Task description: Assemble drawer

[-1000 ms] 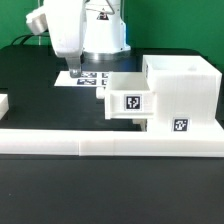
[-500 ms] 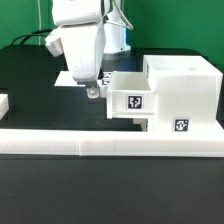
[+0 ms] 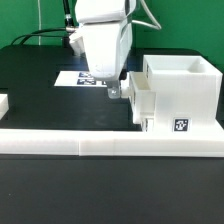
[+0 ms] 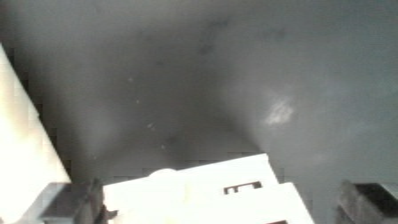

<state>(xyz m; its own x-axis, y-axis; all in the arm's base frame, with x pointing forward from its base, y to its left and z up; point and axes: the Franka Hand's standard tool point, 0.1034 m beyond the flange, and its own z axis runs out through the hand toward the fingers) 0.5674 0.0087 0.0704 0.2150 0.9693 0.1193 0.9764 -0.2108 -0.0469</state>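
The tray [image 3: 141, 101] sits partly inside the casing [image 3: 182, 95], its open end projecting toward the exterior view's left, above the rail [image 3: 110, 144]. The casing stands on the black table [image 3: 35, 90], against the rail, on the exterior view's right. Both parts are judged to be rigid moulded plastic: light, stiff, smooth-walled and likely to slip under a side load. A grip across a thin tray wall, or a flat push on the tray's front face, appears most suitable (the casing may shift if the push is off-axis).

The gripper [image 3: 112, 92] is just beside the tray's outer end, and contact cannot be confirmed. In the wrist view the fingers [image 4: 57, 204] stand apart at the frame edges with the tray [image 4: 192, 198] between them, clamped on nothing.

The arm hides much of the marker board [image 3: 72, 78]. The tray's front tag is not visible in the exterior view, and insertion depth is hard to judge. The wrist view is blurred.
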